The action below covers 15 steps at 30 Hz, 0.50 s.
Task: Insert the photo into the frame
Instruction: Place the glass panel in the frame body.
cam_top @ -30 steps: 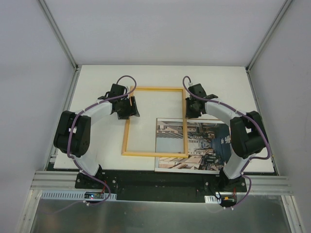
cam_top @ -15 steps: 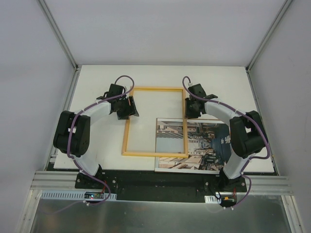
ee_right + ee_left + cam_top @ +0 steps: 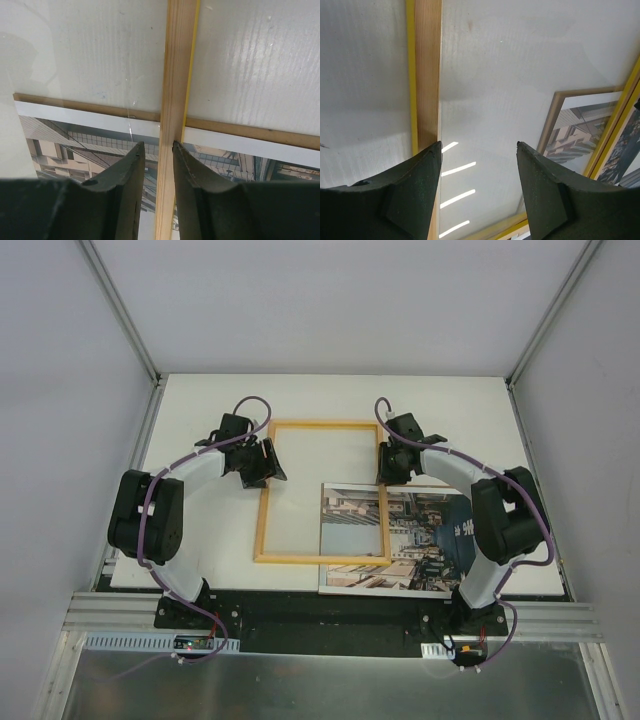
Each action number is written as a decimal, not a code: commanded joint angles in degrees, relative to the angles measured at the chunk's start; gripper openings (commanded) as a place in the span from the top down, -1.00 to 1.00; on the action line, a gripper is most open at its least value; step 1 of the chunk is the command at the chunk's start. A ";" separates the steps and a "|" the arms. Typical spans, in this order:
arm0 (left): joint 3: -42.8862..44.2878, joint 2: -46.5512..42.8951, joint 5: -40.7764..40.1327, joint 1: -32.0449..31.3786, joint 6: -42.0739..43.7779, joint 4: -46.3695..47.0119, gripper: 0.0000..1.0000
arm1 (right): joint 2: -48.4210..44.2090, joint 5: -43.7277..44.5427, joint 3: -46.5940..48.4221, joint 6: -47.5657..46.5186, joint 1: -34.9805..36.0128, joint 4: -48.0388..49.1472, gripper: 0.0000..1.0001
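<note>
A white tabletop [image 3: 200, 400] fills the overhead view, with your two arms curving in from the near edge.

The frame [image 3: 324, 423] lies flat at the centre, its wood-coloured back up and a yellow edge just showing. A clear pane [image 3: 485, 90] sits inside it and catches streaks of light.

The photo [image 3: 430, 540] lies face up at the near right. The frame's near right corner rests on top of it, so the right rail crosses the street scene. A thin brown strip of backing panel [image 3: 90, 107] shows along the print's far edge.

Your left gripper [image 3: 478, 146] hangs over the frame's left rail. Its jaws are spread wide and hold nothing, one finger above the rail and the other above the pane.

Your right gripper [image 3: 158, 144] straddles the right rail where it crosses the print. Its jaws are narrow, one on each side of the wood. You cannot tell from here whether they pinch the rail or merely flank it.

The main risk is the overlap. If you slide or lift the frame, the rail may drag the print and crease or skew it. A weak pinch on so thin a rail could let the frame drop back onto the paper. Tilting the frame might also shift the pane.
</note>
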 commanded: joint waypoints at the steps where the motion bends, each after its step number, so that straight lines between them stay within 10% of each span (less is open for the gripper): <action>1: -0.48 -2.21 2.41 0.51 -1.10 -1.15 -0.20 | 0.37 -1.08 1.37 0.80 0.27 1.15 0.36; 15: -0.56 -1.42 3.90 0.69 -1.45 -0.27 -0.17 | -2.01 5.07 -0.56 0.97 0.18 1.59 0.13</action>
